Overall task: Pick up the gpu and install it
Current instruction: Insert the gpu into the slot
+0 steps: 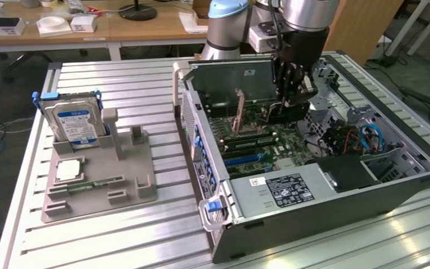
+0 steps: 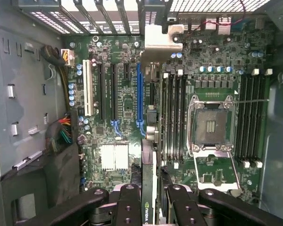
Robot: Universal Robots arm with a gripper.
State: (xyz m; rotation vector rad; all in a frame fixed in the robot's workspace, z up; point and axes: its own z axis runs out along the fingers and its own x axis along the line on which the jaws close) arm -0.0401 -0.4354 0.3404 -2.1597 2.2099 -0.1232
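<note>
Tool (image 2: 150,205) grips gpu (image 2: 148,174) edge-on, arm pointing straight down over motherboard (image 2: 125,94).

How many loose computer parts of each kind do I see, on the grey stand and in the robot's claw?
hard drive: 1
processor chip: 1
memory stick: 1
gpu, held in the gripper: 1
Total: 4

Arm (image 1: 226,35): silver-grey cylindrical joints, one with a pale blue end cap (image 1: 226,8).
Above the gripper (image 1: 293,100): a polished silver wrist cylinder (image 1: 310,13). A small white box (image 1: 263,37) sits beside it, and a thin black cable (image 1: 275,22) runs alongside.
Gripper body: matte black, boxy.
Finger links (image 2: 127,207): black rounded bars with round recessed pivot screws.
</note>
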